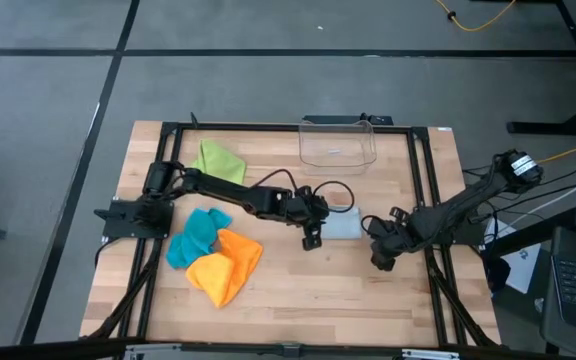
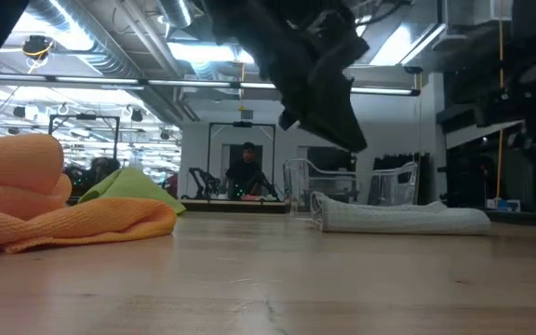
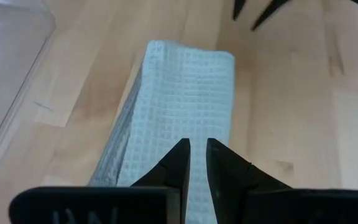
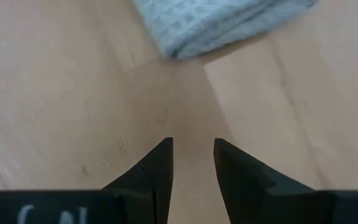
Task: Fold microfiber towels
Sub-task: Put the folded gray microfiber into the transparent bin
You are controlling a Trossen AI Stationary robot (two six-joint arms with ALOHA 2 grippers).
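Four small microfiber towels lie on the wooden desk (image 1: 368,280): the folded light grey towel (image 1: 345,226) in the middle, between both hands. The left hand (image 1: 311,240) hovers over it, fingers nearly closed, empty. The right hand (image 1: 379,260) waits beside, slightly open, empty.

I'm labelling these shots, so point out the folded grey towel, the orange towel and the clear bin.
grey towel (image 3: 188,93), left wrist view, middle of its folded top.
orange towel (image 1: 230,265), high view, centre of the heap.
clear bin (image 1: 338,152), high view, its floor.
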